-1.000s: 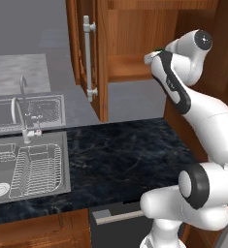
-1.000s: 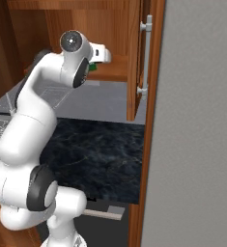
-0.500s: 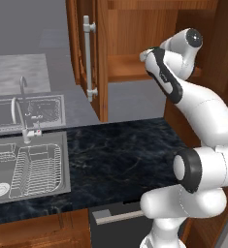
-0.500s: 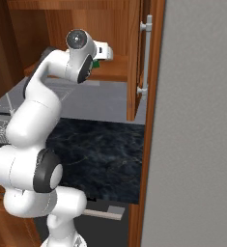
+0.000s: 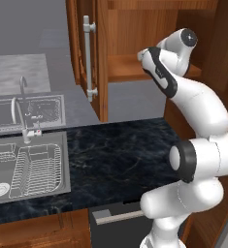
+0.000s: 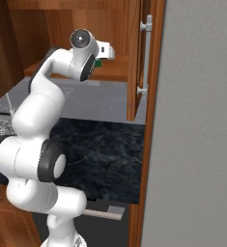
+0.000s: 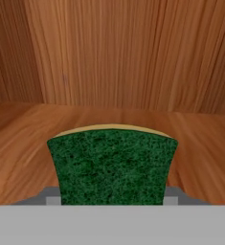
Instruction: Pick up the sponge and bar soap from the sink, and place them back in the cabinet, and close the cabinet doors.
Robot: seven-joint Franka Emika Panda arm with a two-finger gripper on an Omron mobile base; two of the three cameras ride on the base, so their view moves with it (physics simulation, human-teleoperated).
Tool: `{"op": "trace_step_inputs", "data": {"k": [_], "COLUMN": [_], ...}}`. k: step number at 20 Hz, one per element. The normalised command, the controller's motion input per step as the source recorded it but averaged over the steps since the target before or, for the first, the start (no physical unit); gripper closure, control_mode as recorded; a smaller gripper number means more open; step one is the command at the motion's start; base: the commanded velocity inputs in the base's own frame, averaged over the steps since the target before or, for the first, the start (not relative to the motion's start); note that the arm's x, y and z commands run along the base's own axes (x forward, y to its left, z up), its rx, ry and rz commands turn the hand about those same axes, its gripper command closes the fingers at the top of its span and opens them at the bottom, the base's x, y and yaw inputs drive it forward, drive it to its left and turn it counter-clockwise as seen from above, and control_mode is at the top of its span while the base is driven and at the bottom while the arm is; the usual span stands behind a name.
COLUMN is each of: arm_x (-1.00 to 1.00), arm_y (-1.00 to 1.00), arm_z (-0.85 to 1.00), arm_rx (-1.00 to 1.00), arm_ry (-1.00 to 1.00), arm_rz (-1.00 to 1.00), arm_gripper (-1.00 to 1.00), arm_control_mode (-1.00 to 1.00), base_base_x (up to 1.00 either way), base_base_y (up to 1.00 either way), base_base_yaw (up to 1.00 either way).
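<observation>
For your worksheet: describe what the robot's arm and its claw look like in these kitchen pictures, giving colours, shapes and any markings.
The arm is made of smooth, glossy white rounded segments linked by dark grey to black joint bands, with a round dark cap on the wrist joint. No loose cables or printed markings can be made out. The claw is a small white blocky hand at the arm's end; its fingers are too small to describe.

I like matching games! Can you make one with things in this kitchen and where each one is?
Things:
1. sponge
2. sink
3. door handle
4. drawer handle

Places:
a. set into the dark counter
b. upright on an open wooden door
c. in the pincer, over the cabinet shelf
d. under the counter's front edge

Pairs: 1-c, 2-a, 3-b, 4-d
</observation>
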Motion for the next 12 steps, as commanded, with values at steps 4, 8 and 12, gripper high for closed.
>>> {"op": "trace_step_inputs", "data": {"k": [4,8,12], "arm_x": [0.23,0.21,0.19], "arm_y": [0.00,0.00,0.00], "arm_z": [-0.04,-0.06,-0.09], "arm_rx": [0.00,0.00,0.00], "arm_ry": [0.00,0.00,0.00], "arm_rz": [0.00,0.00,0.00], "arm_gripper": [1.00,1.00,1.00], "arm_control_mode": [-1.00,-1.00,-1.00], "base_base_x": [0.00,0.00,0.00], "base_base_y": [0.00,0.00,0.00], "base_base_yaw": [0.00,0.00,0.00]}}
